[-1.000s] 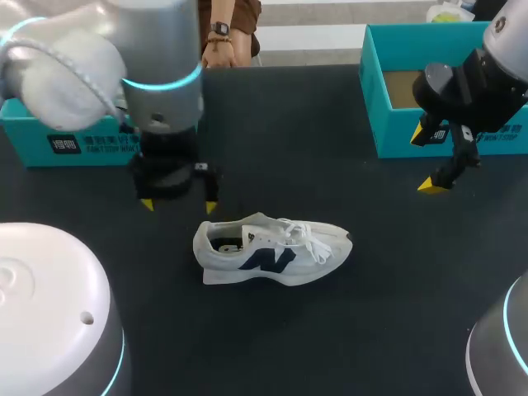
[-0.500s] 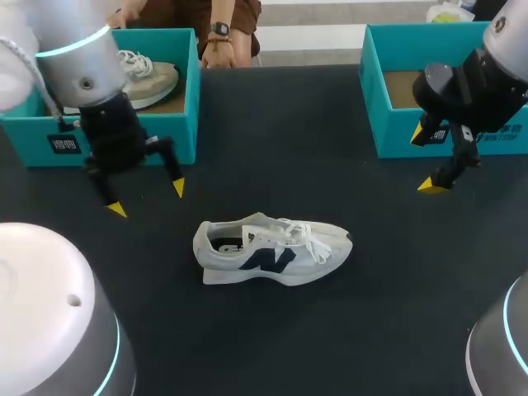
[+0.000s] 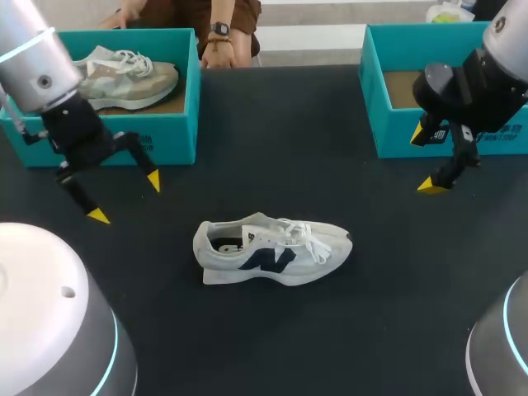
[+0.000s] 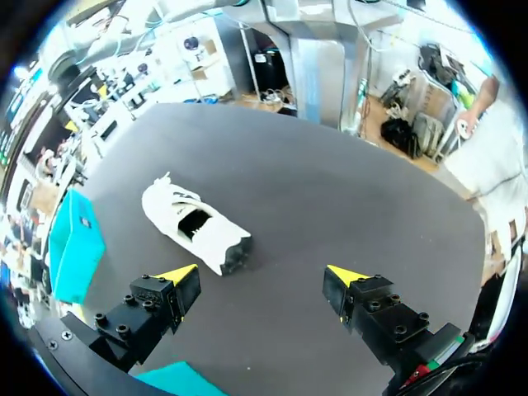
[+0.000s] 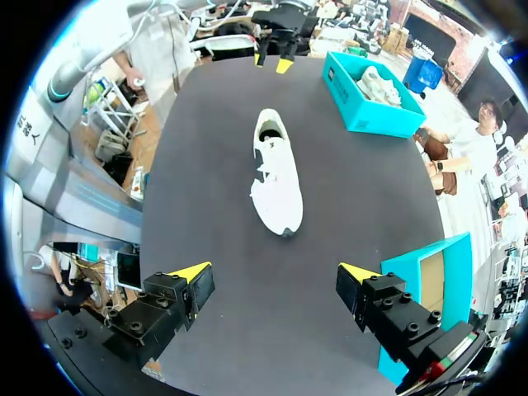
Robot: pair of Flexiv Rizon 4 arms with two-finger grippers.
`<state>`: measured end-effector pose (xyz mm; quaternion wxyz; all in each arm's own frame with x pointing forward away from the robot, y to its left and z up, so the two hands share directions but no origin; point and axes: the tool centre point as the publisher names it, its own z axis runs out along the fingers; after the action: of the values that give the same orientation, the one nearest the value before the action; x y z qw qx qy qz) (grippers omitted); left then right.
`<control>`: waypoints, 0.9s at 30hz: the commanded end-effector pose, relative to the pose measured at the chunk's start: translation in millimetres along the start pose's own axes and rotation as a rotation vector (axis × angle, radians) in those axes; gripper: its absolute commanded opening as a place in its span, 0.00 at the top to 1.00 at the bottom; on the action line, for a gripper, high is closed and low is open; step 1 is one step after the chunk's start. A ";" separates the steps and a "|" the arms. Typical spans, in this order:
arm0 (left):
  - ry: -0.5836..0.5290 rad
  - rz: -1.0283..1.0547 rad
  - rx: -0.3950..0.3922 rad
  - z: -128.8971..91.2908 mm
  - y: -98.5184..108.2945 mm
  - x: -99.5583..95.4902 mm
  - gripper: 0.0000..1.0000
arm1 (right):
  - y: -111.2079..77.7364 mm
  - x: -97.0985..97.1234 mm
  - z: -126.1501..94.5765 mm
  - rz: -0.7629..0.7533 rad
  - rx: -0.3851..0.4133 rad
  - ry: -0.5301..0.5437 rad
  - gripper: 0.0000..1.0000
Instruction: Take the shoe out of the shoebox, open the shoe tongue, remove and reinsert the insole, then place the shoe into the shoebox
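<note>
Resting upright on bench (image 3: pixel 313 132) centre: shoe (image 3: pixel 272 252), outside both shoeboxes | left jaws: spread, empty, before left shoebox (image 3: pixel 177 139) | right jaws: spread, empty, before right shoebox (image 3: pixel 396 132)

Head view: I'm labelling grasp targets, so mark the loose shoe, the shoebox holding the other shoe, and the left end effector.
loose shoe (image 3: pixel 272 252), head view, middle of its side.
shoebox (image 3: pixel 169 136), head view, front wall.
left end effector (image 3: pixel 125 198), head view, midway between its yellow tips.
</note>
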<state>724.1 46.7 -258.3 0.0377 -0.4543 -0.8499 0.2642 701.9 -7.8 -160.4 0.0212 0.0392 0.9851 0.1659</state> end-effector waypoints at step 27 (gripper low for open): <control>-0.533 -0.685 0.405 30.7 72.2 70.4 0.00 | 1.0 -2.0 1.1 0.000 0.003 0.003 0.00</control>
<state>733.7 118.6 -325.8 0.0241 -0.0701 -0.8686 0.4900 701.9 -7.8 -160.4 0.0212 0.0393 0.9851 0.1659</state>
